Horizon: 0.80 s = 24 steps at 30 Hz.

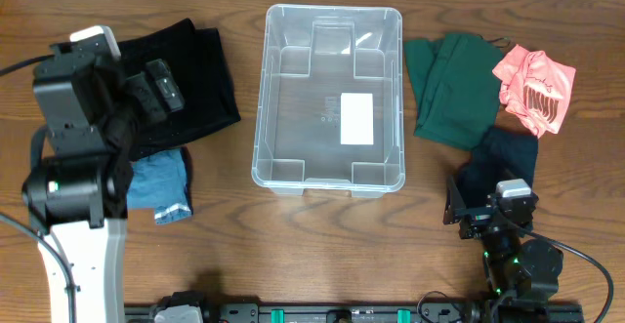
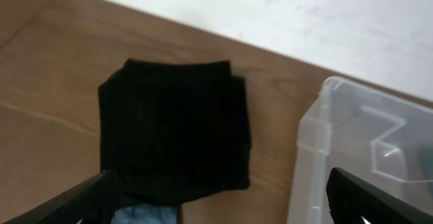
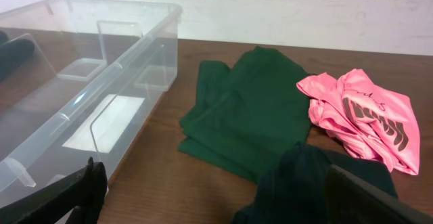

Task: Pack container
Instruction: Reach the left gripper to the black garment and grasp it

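Right claw point(image 3: 223, 198) sits low at the near right of the desk point(image 1: 322, 250). Its fingers are wide apart with nothing between them. A navy cloth point(image 1: 503, 155) lies just ahead of it, almost under the fingers.

At near left is a small denim piece point(image 1: 161, 188), its far edge tucked under a black cloth point(image 1: 200, 79). Left claw point(image 2: 226, 200) hangs over that black cloth, spread just as wide and holding nothing.

Bin point(image 1: 262, 138) is mid-desk between the arms, upright, open-topped and empty. A white label point(image 1: 357, 118) shows on its base. Its long sides run near to far. A strip of bare wood separates it from the black cloth. A green cloth point(image 1: 454, 89) lies just beside its right wall; cannot tell if they touch. A pink shirt point(image 1: 535, 87) lies farther right, against the green's edge. Nothing is packed yet.

Handling, as a judgement:
- The bin looks light, with thin, fairly stiff, slick clear plastic walls.
- Empty, it will likely skid if bumped or if cloth is shoved in sideways, and the walls may flex a bit.
- It does not look fragile.
- To steady or shift it, the best hold is a pinch over the rounded rim, midway along a long wall.
- The stepped corners look too bulky for the fingers.
- The clothes are limp, so they are better lowered in from above than dragged over the rim.
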Motion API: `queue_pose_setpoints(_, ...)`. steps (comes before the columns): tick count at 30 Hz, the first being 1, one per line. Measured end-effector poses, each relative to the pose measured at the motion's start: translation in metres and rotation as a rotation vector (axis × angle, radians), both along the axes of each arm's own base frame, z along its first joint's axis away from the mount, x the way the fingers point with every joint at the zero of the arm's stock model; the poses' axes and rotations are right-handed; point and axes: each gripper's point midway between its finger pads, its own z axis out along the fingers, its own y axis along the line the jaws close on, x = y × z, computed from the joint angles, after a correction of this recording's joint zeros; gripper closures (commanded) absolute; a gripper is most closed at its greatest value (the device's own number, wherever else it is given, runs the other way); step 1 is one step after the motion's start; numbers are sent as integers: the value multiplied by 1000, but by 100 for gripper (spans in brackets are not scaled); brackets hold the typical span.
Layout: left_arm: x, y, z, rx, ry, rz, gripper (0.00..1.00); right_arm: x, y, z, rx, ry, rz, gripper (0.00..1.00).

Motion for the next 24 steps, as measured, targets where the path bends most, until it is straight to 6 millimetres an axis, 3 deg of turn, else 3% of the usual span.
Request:
queue_pose_setpoints(6,1,47,-33,-80,101,123,2,0,0,0,0,0,0,1)
queue_pose_setpoints(11,-4,126,-65,-290,109,252,2,0,0,0,0,0,0,1)
queue_pose_setpoints(14,0,155,-86,-418,95,257,2,0,0,0,0,0,0,1)
queue_pose_setpoints(17,8,164,-113,-530,121,233,2,0,0,0,0,0,0,1)
queue_pose_setpoints(24,42,159,-176,-654,184,136,2,0,0,0,0,0,0,1)
